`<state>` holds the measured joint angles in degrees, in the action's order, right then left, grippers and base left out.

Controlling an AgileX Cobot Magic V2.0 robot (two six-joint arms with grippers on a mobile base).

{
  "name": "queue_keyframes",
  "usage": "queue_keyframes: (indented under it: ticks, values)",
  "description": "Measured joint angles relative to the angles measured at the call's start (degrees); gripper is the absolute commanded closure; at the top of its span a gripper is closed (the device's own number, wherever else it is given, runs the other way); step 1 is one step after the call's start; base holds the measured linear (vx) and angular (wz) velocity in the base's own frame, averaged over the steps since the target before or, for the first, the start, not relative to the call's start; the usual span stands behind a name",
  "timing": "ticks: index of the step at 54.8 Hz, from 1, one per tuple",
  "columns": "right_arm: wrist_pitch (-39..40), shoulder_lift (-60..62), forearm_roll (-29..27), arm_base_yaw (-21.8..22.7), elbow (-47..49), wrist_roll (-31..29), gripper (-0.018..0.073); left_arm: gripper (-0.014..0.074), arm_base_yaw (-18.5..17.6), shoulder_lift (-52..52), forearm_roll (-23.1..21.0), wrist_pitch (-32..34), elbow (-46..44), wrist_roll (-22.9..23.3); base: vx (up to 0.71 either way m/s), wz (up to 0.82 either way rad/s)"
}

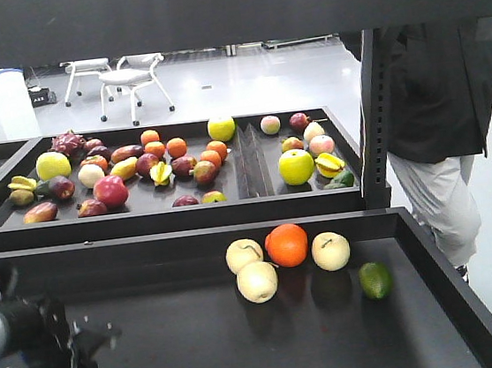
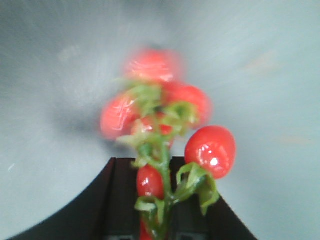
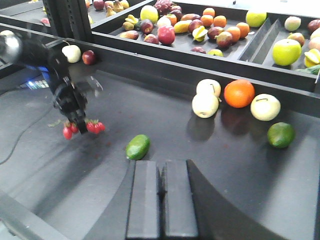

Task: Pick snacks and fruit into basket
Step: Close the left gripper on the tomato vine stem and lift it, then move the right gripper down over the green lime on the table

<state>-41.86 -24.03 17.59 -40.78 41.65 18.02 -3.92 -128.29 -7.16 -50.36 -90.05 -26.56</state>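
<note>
Fingers [image 2: 119, 197] of the left gripper [image 3: 76, 114] pinch the green stem of a cherry tomato cluster [image 3: 82, 127], which dangles over the lower tray [image 3: 235, 185], left of a green fruit [image 3: 137, 146]. Right gripper [image 3: 161, 200] fingers [image 3: 145, 200] press together with nothing between them, near that green fruit. Pears [image 3: 206, 102] and an orange [image 3: 239, 93] lie by the tray's rear wall.

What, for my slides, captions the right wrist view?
Left gripper holding a tomato bunch near a green fruit.
</note>
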Motion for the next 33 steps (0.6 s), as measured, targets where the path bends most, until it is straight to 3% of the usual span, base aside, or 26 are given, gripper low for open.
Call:
queue_keyframes:
  ticks: [7,13,29,31,33]
  values:
    - [0.0,0.0,0.3,0.0,0.0,0.0,0.0482,0.0607,0.0,5.8,-3.8,-3.2,0.0,-0.1,0.00,0.00]
    - [0.0,0.0,0.3,0.0,0.0,0.0,0.0388,0.0606,0.0,11.7,-6.3,-5.9,0.0,-0.1,0.00,0.00]
    - [3.3,-3.3,0.4,0.0,0.0,-0.9,-0.0119,0.0605,0.0,28.6,-12.3,-11.1,0.1,-0.1,0.00,0.00]
    - [3.9,-4.4,0.4,0.0,0.0,-1.0,-0.0174,0.0605,0.0,30.6,-12.6,-11.4,0.1,-0.1,0.00,0.00]
    - [4.4,-5.6,0.5,0.0,0.0,-1.1,-0.0174,0.0604,0.0,32.5,-12.9,-11.7,0.1,0.0,0.00,0.00]
